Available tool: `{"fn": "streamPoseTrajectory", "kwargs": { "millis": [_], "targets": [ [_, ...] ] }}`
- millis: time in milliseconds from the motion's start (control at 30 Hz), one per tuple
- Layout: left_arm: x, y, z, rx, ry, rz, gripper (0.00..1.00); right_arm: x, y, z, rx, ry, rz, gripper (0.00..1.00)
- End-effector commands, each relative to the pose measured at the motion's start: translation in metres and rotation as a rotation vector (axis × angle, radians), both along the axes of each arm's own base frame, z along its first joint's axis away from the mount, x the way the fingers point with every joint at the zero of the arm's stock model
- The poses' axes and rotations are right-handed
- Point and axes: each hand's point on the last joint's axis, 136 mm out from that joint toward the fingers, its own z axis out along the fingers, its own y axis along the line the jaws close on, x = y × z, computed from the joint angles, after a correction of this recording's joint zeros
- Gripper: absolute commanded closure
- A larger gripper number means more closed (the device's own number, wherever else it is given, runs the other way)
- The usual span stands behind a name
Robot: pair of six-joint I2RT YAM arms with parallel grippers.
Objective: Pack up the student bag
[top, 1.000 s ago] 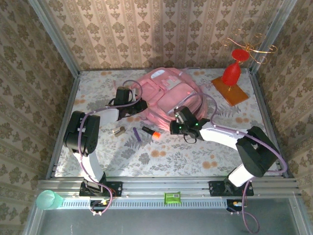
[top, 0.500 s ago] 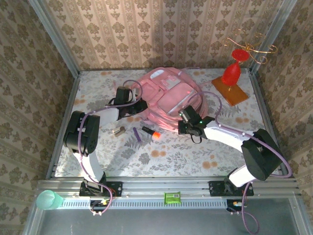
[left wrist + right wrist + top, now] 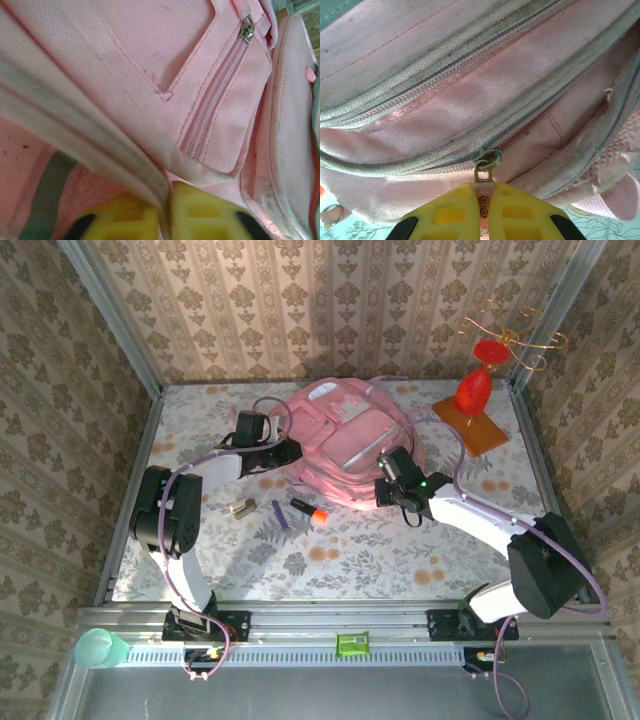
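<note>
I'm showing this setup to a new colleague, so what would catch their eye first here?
The big pink student bag, mid-table toward the back of the floral table, dominates. Both arms are at it: the right gripper pinches a zipper pull on its near right side, and the left gripper is opening slightly at a fold of fabric at its left edge. A bright red ornament stands on a wooden base in the back right corner.

The student bag (image 3: 345,440), centre frame, is matt pink woven cloth, its coarse weave scuffed grey along the pale piping. At lower centre of the right wrist view, a dull metal zip slider (image 3: 486,165) carries a pink pull tab (image 3: 483,207). The right tool (image 3: 483,194) has smooth yellow moulded plastic fingers. The surface (image 3: 400,550) has a matt floral print.
</note>
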Motion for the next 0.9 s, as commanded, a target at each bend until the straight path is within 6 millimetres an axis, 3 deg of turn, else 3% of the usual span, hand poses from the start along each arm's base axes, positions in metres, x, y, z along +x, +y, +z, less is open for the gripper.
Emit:
{"fn": "streamPoseTrajectory", "kwargs": {
  "millis": [0, 100, 200, 367, 467, 533, 867],
  "targets": [
    [0.021, 0.018, 0.024, 0.067, -0.142, 0.022, 0.64, -0.008, 0.012, 0.009, 0.076, -0.010, 0.093, 1.00],
    [0.014, 0.019, 0.050, 0.132, -0.270, 0.000, 0.47, -0.009, 0.017, 0.019, 0.111, -0.030, 0.115, 1.00],
    [-0.004, 0.004, 0.072, 0.209, -0.445, -0.093, 0.35, -0.008, 0.021, 0.025, 0.146, -0.032, 0.118, 1.00],
    [-0.066, -0.066, 0.085, 0.293, -0.795, -0.463, 0.33, -0.005, 0.022, 0.034, 0.200, -0.038, 0.109, 1.00],
    [-0.102, -0.099, 0.079, 0.363, -0.984, -0.676, 0.31, -0.005, 0.022, 0.036, 0.226, -0.037, 0.101, 1.00],
    [-0.116, -0.114, 0.072, 0.409, -1.065, -0.773, 0.30, -0.004, 0.022, 0.037, 0.249, -0.034, 0.095, 1.00],
    [-0.106, -0.148, 0.037, 0.688, -1.145, -0.943, 0.32, -0.006, 0.028, 0.037, 0.315, -0.025, 0.096, 1.00]
  ]
}}
